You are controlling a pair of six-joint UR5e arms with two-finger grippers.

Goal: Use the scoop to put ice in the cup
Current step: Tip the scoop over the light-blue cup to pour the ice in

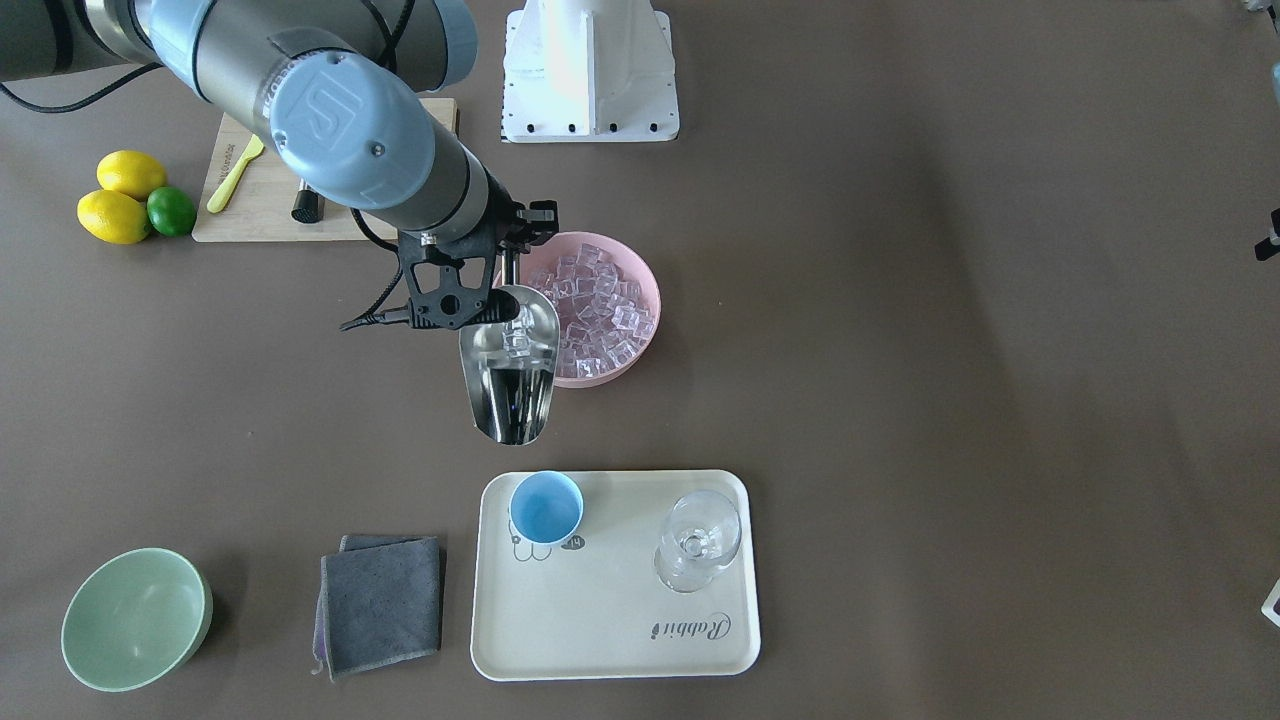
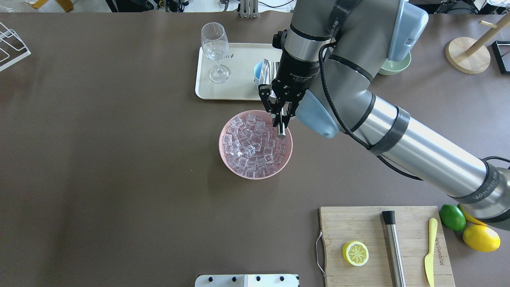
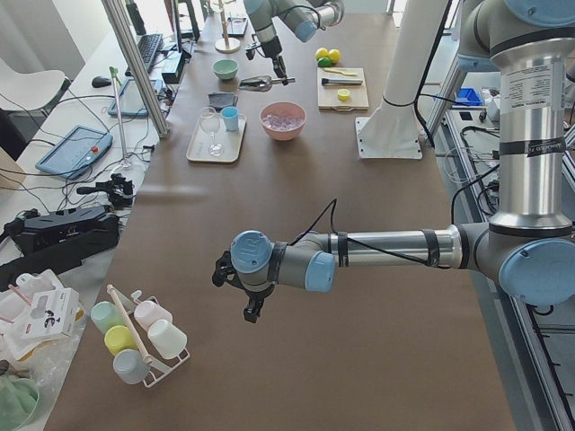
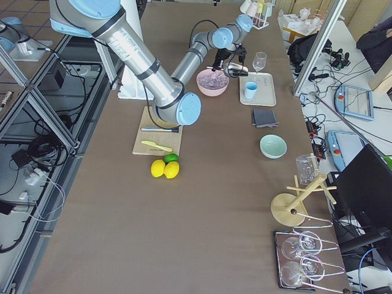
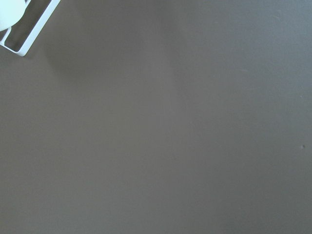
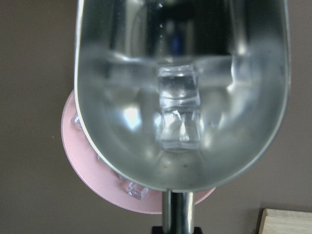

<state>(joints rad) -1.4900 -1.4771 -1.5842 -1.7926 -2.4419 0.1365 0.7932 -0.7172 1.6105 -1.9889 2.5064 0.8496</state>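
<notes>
My right gripper [image 2: 281,118] is shut on the thin rod handle of the steel scoop [image 1: 510,372]. The scoop hangs over the table between the pink bowl [image 1: 645,300] and the tray [image 1: 615,610], its open end toward the tray. One or two cubes of ice [image 6: 179,114] lie in the trough. More ice [image 2: 255,145] fills the pink bowl. The light-blue cup [image 1: 546,506] stands empty on the tray's corner, just beyond the scoop's lip. My left gripper [image 3: 235,292] hovers over bare table far off; I cannot tell whether it is open.
A clear stemmed glass [image 1: 698,540] shares the tray. A grey cloth [image 1: 382,603] and a pale-green bowl [image 1: 135,618] lie beside it. The cutting board [image 2: 382,243] holds a lemon half, a steel cylinder and a yellow knife, with lemons [image 1: 120,200] and a lime nearby.
</notes>
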